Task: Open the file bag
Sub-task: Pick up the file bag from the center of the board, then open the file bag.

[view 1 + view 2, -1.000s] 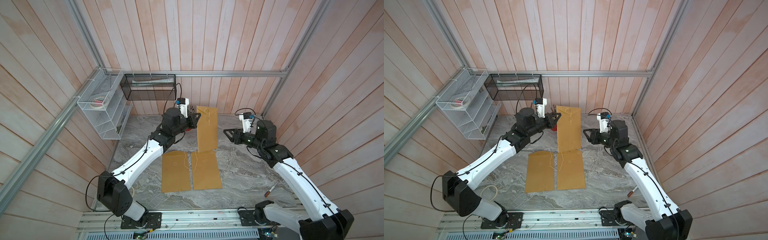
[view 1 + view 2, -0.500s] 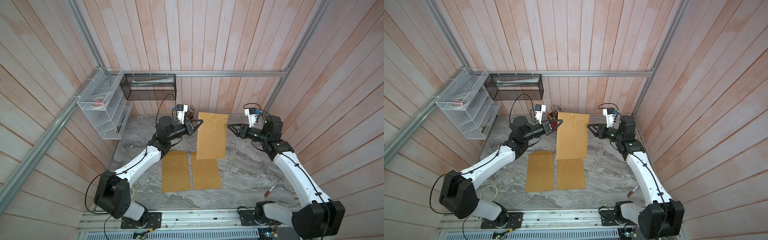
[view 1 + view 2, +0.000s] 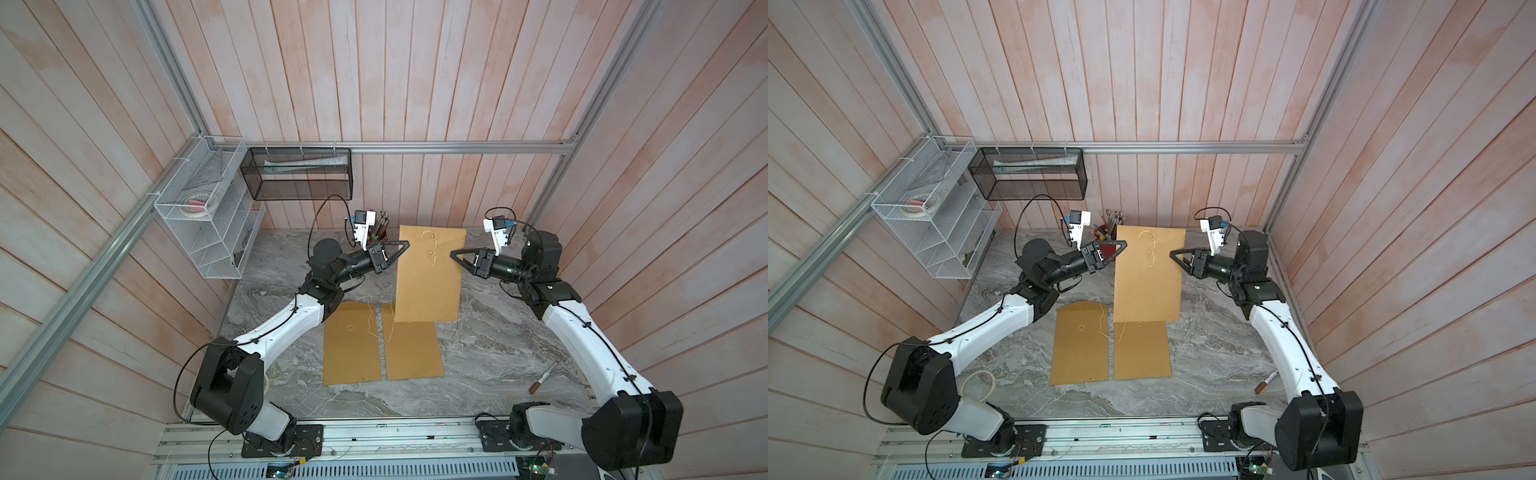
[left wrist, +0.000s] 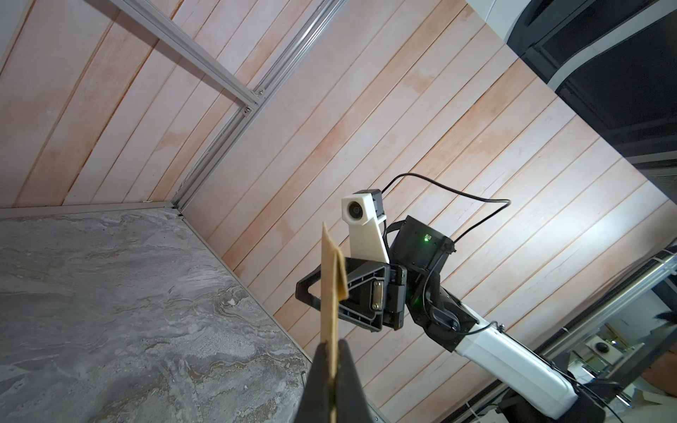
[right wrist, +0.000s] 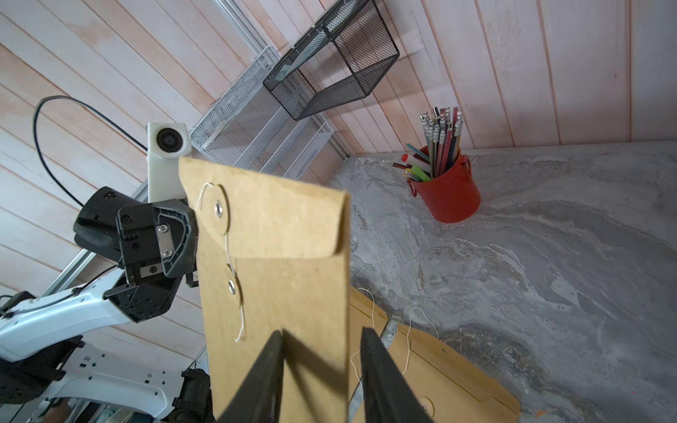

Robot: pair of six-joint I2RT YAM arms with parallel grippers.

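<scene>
The file bag (image 3: 428, 282) (image 3: 1148, 282) is a brown kraft envelope hanging upright above the table, flap (image 5: 278, 219) folded down. A loose white string (image 5: 229, 252) dangles from its two round buttons. My left gripper (image 3: 402, 248) (image 3: 1123, 245) (image 4: 332, 351) is shut on the bag's left edge (image 4: 329, 293) near the top. My right gripper (image 3: 454, 253) (image 3: 1173, 253) (image 5: 322, 333) is at the opposite edge. Its jaws stand apart, one finger across the bag's face, the other past the edge; neither visibly presses the paper.
Two more brown envelopes (image 3: 352, 343) (image 3: 411, 349) lie flat on the marble table beneath the hanging one. A red pen pot (image 5: 448, 190) stands at the back wall. A marker (image 3: 542, 377) lies front right. A black mesh basket (image 3: 299, 174) and a white wire rack (image 3: 203, 216) hang at back left.
The left arm has swung the bag round to face the camera. The bag's right edge has come to the right gripper, whose jaws have narrowed.
</scene>
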